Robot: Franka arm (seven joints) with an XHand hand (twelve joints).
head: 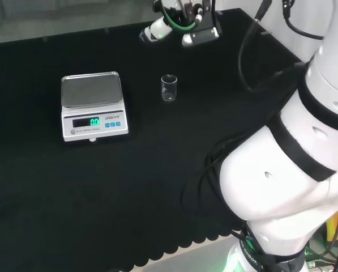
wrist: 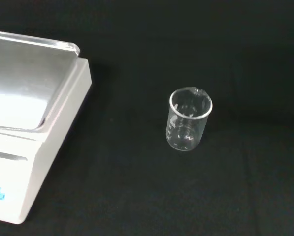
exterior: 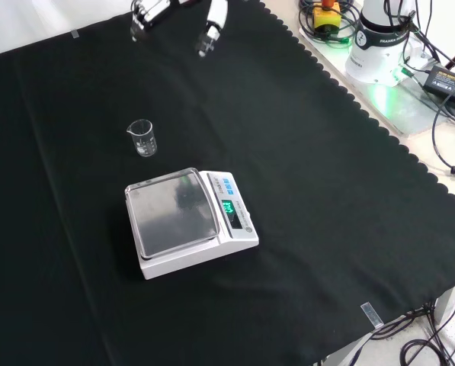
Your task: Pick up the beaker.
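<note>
A small clear beaker (head: 169, 88) stands upright and empty on the black cloth of the desk (head: 157, 187), just right of a scale (head: 93, 105) in the head view, apart from it. The hand (head: 183, 28) hangs well above and beyond the beaker, holding nothing; its fingers appear spread, though the top edge of the view crops them. Likely risks: a finger landing on the rim could tip the light glass, or a sideways approach could push it against the scale.
</note>
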